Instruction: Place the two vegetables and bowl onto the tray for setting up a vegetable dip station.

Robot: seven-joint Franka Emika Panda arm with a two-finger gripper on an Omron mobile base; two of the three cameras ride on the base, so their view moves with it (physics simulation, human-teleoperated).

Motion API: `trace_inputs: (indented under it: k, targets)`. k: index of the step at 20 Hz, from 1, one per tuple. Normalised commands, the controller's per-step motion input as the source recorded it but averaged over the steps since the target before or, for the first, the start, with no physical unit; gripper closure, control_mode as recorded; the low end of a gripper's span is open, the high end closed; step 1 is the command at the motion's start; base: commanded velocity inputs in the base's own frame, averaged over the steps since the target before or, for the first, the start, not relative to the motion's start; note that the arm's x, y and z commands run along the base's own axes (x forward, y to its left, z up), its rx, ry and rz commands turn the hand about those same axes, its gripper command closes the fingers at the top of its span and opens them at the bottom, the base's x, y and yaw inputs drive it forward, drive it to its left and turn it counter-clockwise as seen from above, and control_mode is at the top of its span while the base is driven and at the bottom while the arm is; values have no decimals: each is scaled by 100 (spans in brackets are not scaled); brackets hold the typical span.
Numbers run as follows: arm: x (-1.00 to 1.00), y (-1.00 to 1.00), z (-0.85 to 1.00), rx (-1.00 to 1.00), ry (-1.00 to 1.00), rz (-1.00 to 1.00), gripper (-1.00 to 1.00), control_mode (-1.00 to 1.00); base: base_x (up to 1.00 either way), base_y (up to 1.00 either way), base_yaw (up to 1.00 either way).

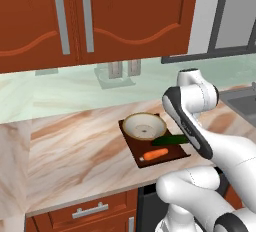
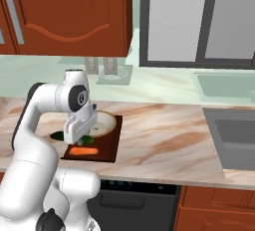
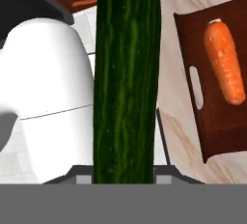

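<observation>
While the marbled counter carries the dark tray, the tan bowl sits on its far end and the carrot lies on its near end; the pincer grips the cucumber just above the tray.

Dk-green striped cucumber, orange carrot

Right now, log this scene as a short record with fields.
tray: dark brown board on the marble counter
bowl: tan bowl at the tray's far end
carrot: carrot lying flat at the tray's near end
cucumber: cucumber gripped between the fingers, above the tray between bowl and carrot
left to do: release the cucumber onto the tray
</observation>
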Motion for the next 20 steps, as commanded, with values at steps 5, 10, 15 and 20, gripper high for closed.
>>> trace_inputs:
  k: [5,10,15,20]
  targets:
    - [0,-22,0,0,0,5,100,-100,0,0,0]
    - [6,-22,0,0,1,0,100,-100,0,0,0]
    - [3,-12,-6,1,1,0,100,-100,0,0,0]
    - [10,0,-17,3,7,-1,100,-100,0,0,0]
